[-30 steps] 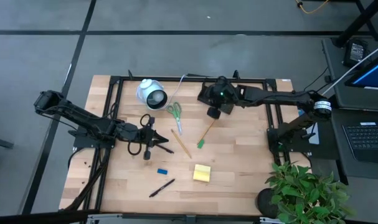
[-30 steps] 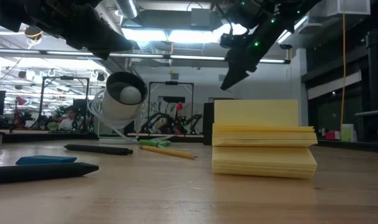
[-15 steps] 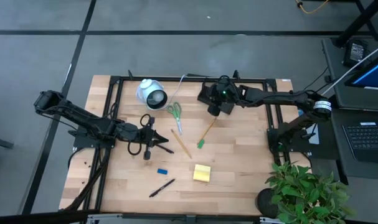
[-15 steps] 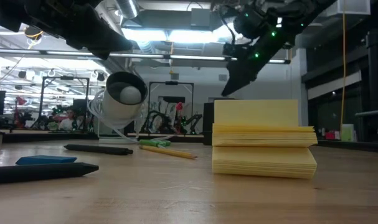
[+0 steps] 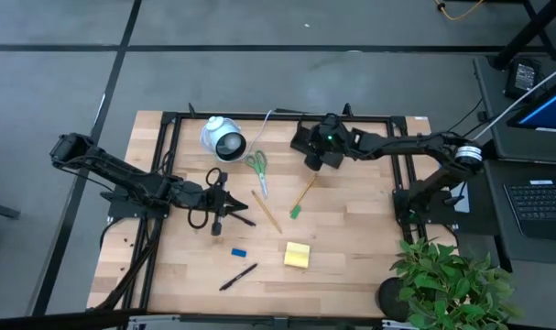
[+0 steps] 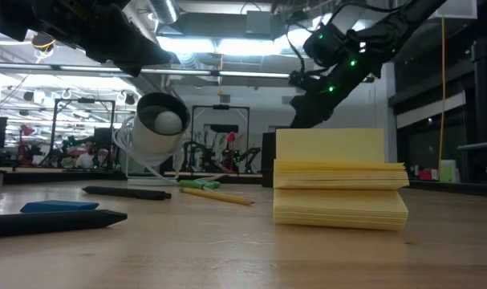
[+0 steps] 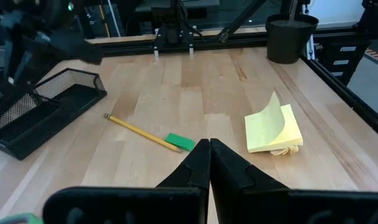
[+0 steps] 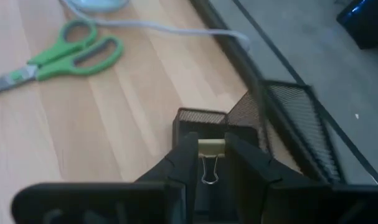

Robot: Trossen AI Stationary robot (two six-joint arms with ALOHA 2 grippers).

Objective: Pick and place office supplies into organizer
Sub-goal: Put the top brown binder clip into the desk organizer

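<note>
My right gripper (image 8: 212, 142) holds a small cream binder clip (image 8: 211, 148) and hovers over the black mesh organizer (image 8: 282, 112), which stands at the table's far edge (image 5: 300, 137). The green-handled scissors (image 5: 256, 170), two pencils (image 5: 300, 196), the blue eraser (image 5: 239, 251), the yellow sticky pad (image 5: 297, 255) and a black pen (image 5: 236, 275) lie flat on the wood. My left gripper (image 5: 232, 204) is shut and waits above the table's left half, with its fingers (image 7: 208, 149) pointing toward the pad (image 7: 273, 127). My right gripper pinches the binder clip by its cream body (image 8: 212, 147) between the two fingertips. The clip's wire handles (image 8: 207, 171) lie back between the fingers. The fingers slant down toward the far edge. The clip is lifted clear, above an organizer compartment (image 8: 201, 121).
A white round device (image 5: 224, 139) with a cable stands near the far left, beside the scissors. A second black pen (image 5: 234, 217) lies just under the left gripper. A black frame runs along the table's far edge and sides. A potted plant (image 5: 442, 280) stands off the near right corner.
My right gripper has sunk lower in the low view. It has stayed part open.
</note>
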